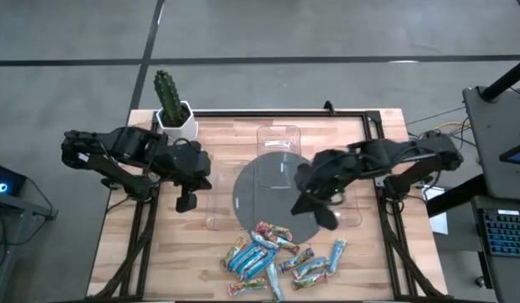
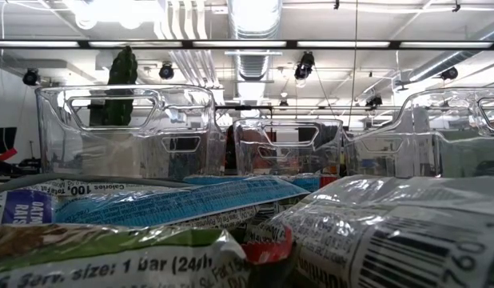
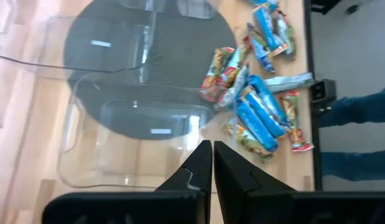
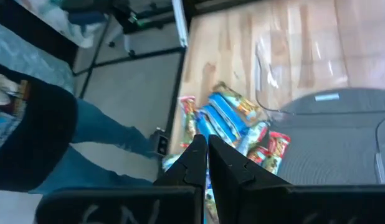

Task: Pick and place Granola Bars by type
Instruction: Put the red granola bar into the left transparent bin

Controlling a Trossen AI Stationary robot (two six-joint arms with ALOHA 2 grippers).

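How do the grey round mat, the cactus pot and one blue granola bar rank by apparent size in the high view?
1. Grey round mat, clearly the largest.
2. Cactus pot.
3. Blue granola bar, the smallest in area, though about as long as the pot is wide.

Glossy-wrapped Granola Bars (image 1: pixel 273 252), wooden table (image 1: pixel 159 252)

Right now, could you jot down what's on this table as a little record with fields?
table: wooden top
snack bars: a loose pile at the front edge, mostly blue, some red or silvery
trays: clear plastic trays, none with a bar visible inside
mat: a dark round mat at the centre
plant: a cactus in a white pot, back left corner
left gripper: shut, empty, beside the mat
right gripper: shut, empty, over the mat's edge
sorting: not yet begun
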